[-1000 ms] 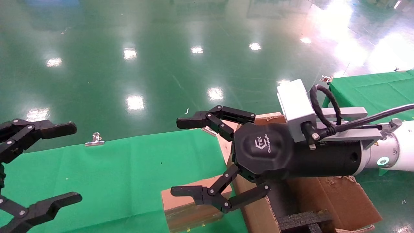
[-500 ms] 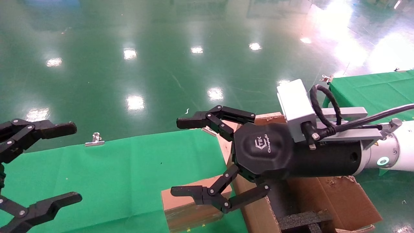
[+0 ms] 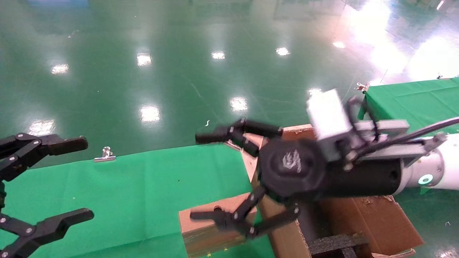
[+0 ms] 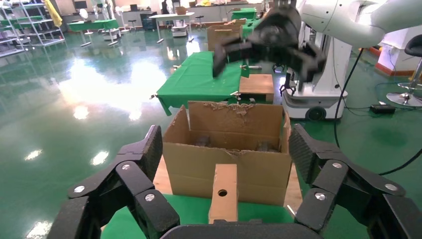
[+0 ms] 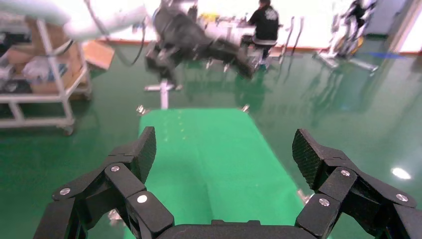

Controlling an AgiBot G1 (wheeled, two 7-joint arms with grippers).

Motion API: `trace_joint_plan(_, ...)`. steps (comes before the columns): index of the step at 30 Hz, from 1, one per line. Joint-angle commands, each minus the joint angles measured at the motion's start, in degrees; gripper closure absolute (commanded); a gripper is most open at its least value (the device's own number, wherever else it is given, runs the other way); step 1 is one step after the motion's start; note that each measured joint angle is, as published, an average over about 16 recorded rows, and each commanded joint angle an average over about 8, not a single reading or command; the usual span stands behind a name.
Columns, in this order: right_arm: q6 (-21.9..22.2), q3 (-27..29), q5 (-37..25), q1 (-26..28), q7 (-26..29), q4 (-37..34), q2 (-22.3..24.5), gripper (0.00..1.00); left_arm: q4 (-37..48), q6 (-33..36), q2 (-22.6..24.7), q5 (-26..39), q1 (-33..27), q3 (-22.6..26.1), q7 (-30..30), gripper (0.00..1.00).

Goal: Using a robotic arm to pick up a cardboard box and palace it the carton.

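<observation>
The slim cardboard box stands on edge at the near right corner of the green table, a round hole in its top side. It is just short of the carton, a large torn-flapped one with black foam inside. The robotic arm, white with a green ring light, holds my right gripper open above the box, its lower finger just over the box's top and nothing between the fingers. In the left wrist view the cardboard box stands in front of the carton. My left gripper hangs open at the table's left.
A metal clip holds the cloth at the table's far edge. A second green table stands at the right. Glossy green floor lies beyond. In the right wrist view the green table stretches ahead below the open right gripper.
My right gripper has moved a little, sinking slightly toward the box, and the box's round hole now shows. The left gripper has begun to close.
</observation>
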Motion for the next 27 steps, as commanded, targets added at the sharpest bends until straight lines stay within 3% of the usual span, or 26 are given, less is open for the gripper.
trace_joint_plan(1,-0.3,-0.7,-1.3,0.6,0.2,0.1,0.0,0.00,0.0,0.0,0.0,0.0,0.0,0.0,0.0,1.00)
trace_joint_plan(14,-0.6,-11.3,-23.6,9.7,4.0,-1.7,-5.6,0.00,0.0,0.0,0.0,0.0,0.0,0.0,0.0,1.00)
trace_joint_plan(27,-3.3,-19.8,-38.8,18.5,2.5,-6.5,-13.7,0.00,0.0,0.0,0.0,0.0,0.0,0.0,0.0,1.00)
